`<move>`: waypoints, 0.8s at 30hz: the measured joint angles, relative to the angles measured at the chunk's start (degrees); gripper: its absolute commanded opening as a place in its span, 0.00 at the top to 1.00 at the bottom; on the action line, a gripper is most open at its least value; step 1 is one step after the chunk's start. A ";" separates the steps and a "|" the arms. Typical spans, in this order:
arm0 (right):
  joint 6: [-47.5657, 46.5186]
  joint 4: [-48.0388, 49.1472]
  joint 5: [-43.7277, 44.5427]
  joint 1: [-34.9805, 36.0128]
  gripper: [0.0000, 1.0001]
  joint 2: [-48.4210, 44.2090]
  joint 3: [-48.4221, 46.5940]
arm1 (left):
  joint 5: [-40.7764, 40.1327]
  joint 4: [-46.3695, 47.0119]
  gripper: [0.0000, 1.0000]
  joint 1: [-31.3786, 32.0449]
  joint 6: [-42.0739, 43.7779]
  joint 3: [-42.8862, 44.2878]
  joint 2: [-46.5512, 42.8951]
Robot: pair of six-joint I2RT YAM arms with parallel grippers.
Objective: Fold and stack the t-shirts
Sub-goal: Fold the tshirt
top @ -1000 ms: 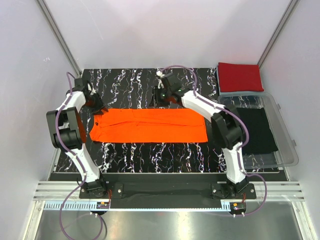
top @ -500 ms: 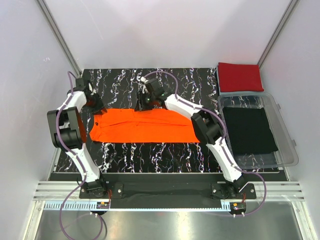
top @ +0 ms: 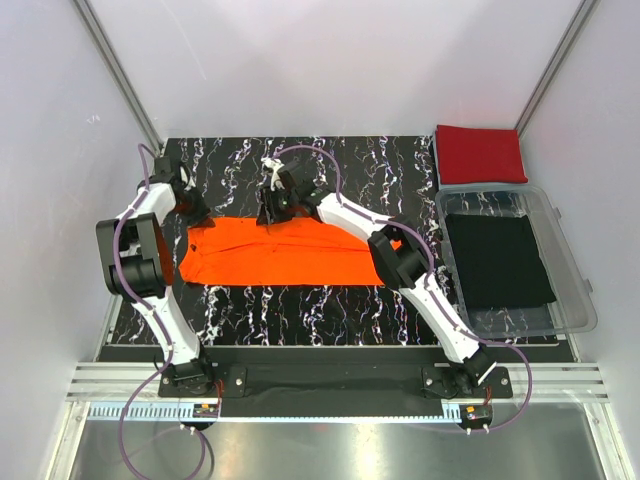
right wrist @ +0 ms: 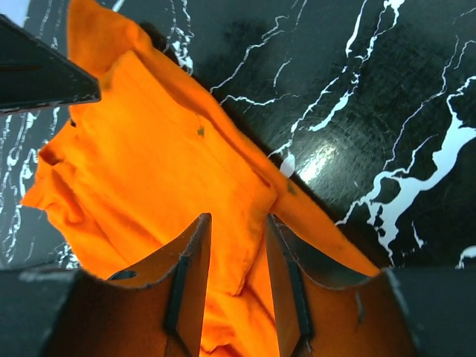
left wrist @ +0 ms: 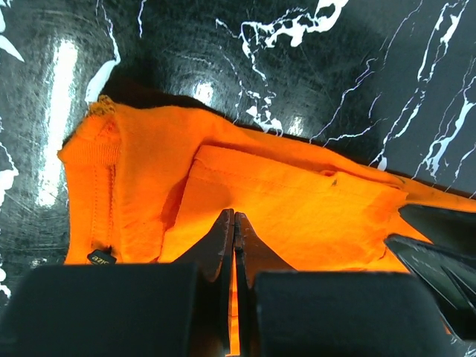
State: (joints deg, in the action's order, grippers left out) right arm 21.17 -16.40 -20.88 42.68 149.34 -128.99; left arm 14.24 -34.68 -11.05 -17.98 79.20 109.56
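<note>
Left wrist view: left hand [left wrist: 233, 219] closed, empty, above orange t-shirt [left wrist: 297, 201]; right hand [right wrist: 238, 223], half-spread, is at its fold.

Orange t-shirt [top: 290, 250]: bright plain orange. Red t-shirt [top: 482, 153]: deep plain red. Counter [top: 230, 165]: glossy black, white marble veining. Bin [top: 589, 300]: clear plastic. Cloth [top: 500, 260] inside: black. Arms [top: 150, 205]: white shells, black joints. Cables [top: 303, 148]: purple.

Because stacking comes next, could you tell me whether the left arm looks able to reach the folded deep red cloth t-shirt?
Probably not as things stand: the left gripper is shut, empty, above the bright orange cloth t-shirt at far left, while the red t-shirt lies at the far right corner.
</note>
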 measured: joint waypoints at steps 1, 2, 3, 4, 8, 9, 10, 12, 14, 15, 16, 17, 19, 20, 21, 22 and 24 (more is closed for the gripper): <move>-0.13 0.00 -0.09 0.00 0.57 0.57 -0.46 | -0.02 0.02 1.00 0.02 -0.07 -0.13 -0.02; -0.26 0.00 -0.15 0.00 0.57 1.11 -0.90 | -0.02 0.00 1.00 0.02 -0.17 -0.22 -0.09; -0.39 -0.02 -0.24 0.00 0.57 1.53 -1.27 | -0.02 0.00 1.00 0.02 -0.26 -0.22 -0.13; -0.46 -0.07 -0.26 0.00 0.57 1.99 -1.62 | -0.04 0.00 1.00 0.02 -0.35 -0.22 -0.28; -0.72 -0.22 -0.83 0.00 0.60 2.97 -2.38 | -0.37 -0.04 0.92 0.02 -0.52 -0.22 -1.42; -0.83 -0.24 -0.94 0.00 0.61 3.06 -2.64 | -0.76 -0.04 0.80 0.02 -0.50 -0.22 -1.73; -0.92 -0.24 -1.11 0.02 0.63 3.17 -2.95 | -1.64 -0.17 0.72 0.02 -0.68 -0.22 -2.16; -1.14 -0.26 -1.22 0.04 0.71 3.21 -3.26 | -3.48 -0.46 0.63 0.07 -1.16 -0.22 -2.82; -1.46 -0.42 -1.27 0.04 0.78 3.21 -3.58 | -5.46 -0.44 0.62 0.11 -1.49 -0.66 -3.87; -1.55 -0.46 -1.29 0.07 0.81 3.21 -3.76 | -6.27 -0.50 0.62 0.11 -1.51 -1.03 -4.44; -1.66 -0.48 -1.31 0.07 0.87 3.21 -3.91 | -6.80 -0.76 0.62 0.11 -1.53 -1.20 -4.79; -1.79 -0.50 -1.38 0.09 0.91 3.21 -4.02 | -7.32 -0.81 0.62 0.11 -1.51 -1.46 -5.09; -1.77 -0.72 -1.53 0.11 1.00 3.21 -4.33 | -8.07 -0.83 0.62 0.11 -1.44 -2.03 -5.27; -1.77 -0.81 -1.68 0.13 1.00 3.21 -4.52 | -8.33 -0.96 0.62 0.11 -1.38 -2.32 -5.27; -1.84 -0.83 -1.81 0.15 1.00 3.21 -4.61 | -8.52 -1.14 0.62 0.11 -1.29 -2.69 -5.27; -1.86 -0.83 -1.90 0.20 1.00 3.21 -4.63 | -8.63 -1.57 0.63 0.11 -1.27 -2.93 -5.27; -1.86 -0.94 -2.16 0.33 1.00 3.21 -4.63 | -8.92 -2.10 0.64 0.11 -1.29 -3.23 -5.25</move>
State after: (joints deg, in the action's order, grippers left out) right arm 19.31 -17.34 -23.05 43.00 152.55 -133.62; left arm 5.32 -36.77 -10.94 -19.27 75.96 104.31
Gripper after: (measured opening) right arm 0.021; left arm 0.368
